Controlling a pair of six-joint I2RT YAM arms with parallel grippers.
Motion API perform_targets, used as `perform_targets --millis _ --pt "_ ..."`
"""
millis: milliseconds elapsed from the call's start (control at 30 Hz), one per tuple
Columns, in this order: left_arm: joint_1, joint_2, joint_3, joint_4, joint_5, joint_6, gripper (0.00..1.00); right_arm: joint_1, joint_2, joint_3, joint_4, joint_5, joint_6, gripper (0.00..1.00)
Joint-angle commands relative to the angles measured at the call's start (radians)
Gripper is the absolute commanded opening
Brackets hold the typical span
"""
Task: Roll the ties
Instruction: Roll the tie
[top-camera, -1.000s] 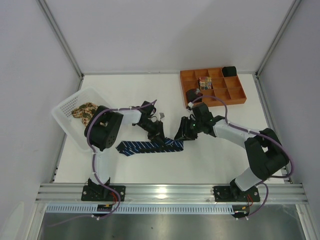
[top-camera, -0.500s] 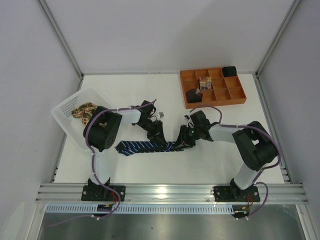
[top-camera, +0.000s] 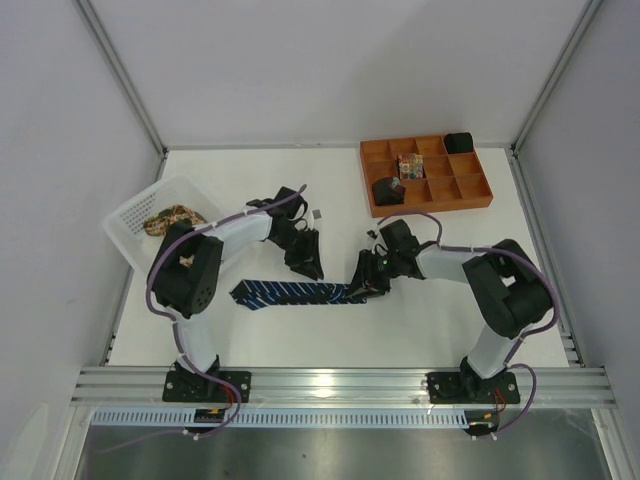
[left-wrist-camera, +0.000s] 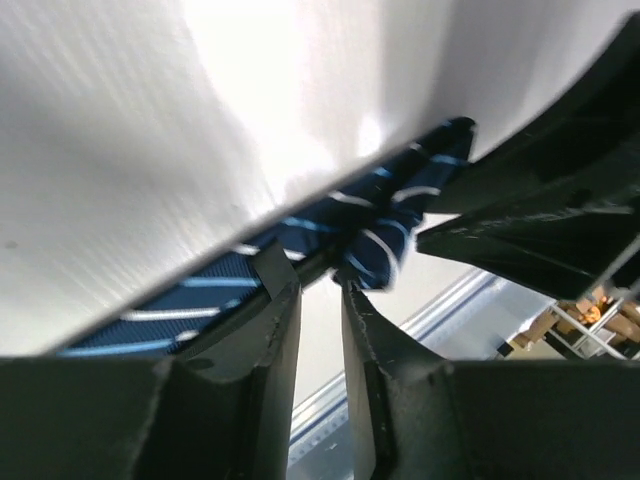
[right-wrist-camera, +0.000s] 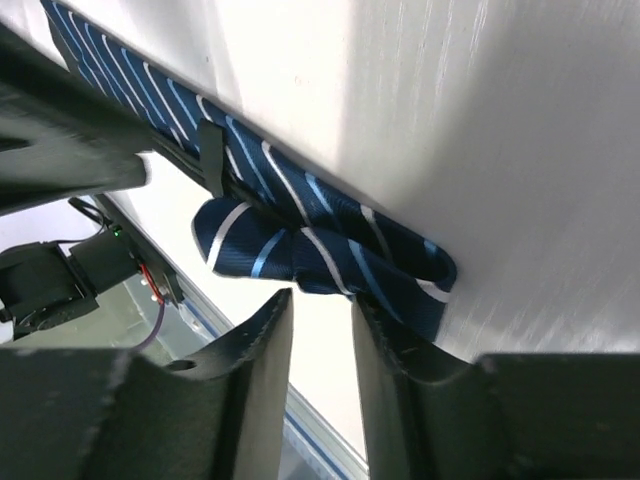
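The navy tie (top-camera: 290, 293) with pale-blue stripes lies flat across the table's middle, its right end folded back on itself (right-wrist-camera: 320, 240). My right gripper (top-camera: 368, 285) is at that folded end. Its jaws (right-wrist-camera: 320, 300) are slightly apart, the tips against the fold's edge with nothing between them. My left gripper (top-camera: 305, 265) hovers just behind the tie's middle. Its jaws (left-wrist-camera: 320, 288) are narrowly apart and empty, with the tie (left-wrist-camera: 380, 230) just beyond the tips. The tan floral tie (top-camera: 168, 220) lies bunched in the white basket.
The white perforated basket (top-camera: 130, 215) sits at the far left. The orange compartment tray (top-camera: 430, 208) at the back right holds dark rolls (top-camera: 387, 190) and a patterned one (top-camera: 408, 165). The right gripper body (left-wrist-camera: 540, 220) fills the right of the left wrist view.
The right gripper came down to the tie's right end. The left gripper came off the tie and drew back toward the far side.
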Motion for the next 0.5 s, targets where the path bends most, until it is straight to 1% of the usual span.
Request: perform_targets --millis 0,33,67,167,233,367,433,467 --pt "-0.005 -0.089 0.029 -0.015 0.087 0.025 0.28 -0.006 -0.084 0.066 -0.128 -0.010 -0.051 0.38" --pt "-0.010 -0.092 0.024 -0.011 0.109 0.015 0.26 -0.011 -0.101 0.086 -0.166 0.001 -0.063 0.44" --pt "-0.022 -0.094 0.021 -0.008 0.120 0.010 0.25 -0.015 -0.112 0.099 -0.233 0.002 -0.077 0.46" --pt "-0.045 -0.101 0.004 0.008 0.141 -0.004 0.25 -0.043 -0.155 0.121 -0.296 -0.010 -0.126 0.52" --pt "-0.053 -0.095 -0.010 0.040 0.175 -0.028 0.25 -0.066 -0.184 0.106 -0.315 -0.019 -0.153 0.56" --pt "-0.079 -0.057 -0.020 0.100 0.222 -0.065 0.25 -0.133 -0.224 0.048 -0.337 -0.030 -0.197 0.60" --pt "-0.085 -0.029 -0.007 0.100 0.224 -0.061 0.24 -0.170 -0.231 0.015 -0.320 -0.054 -0.200 0.61" --pt "-0.090 -0.023 -0.002 0.100 0.218 -0.061 0.24 -0.179 -0.231 -0.012 -0.285 -0.068 -0.195 0.61"
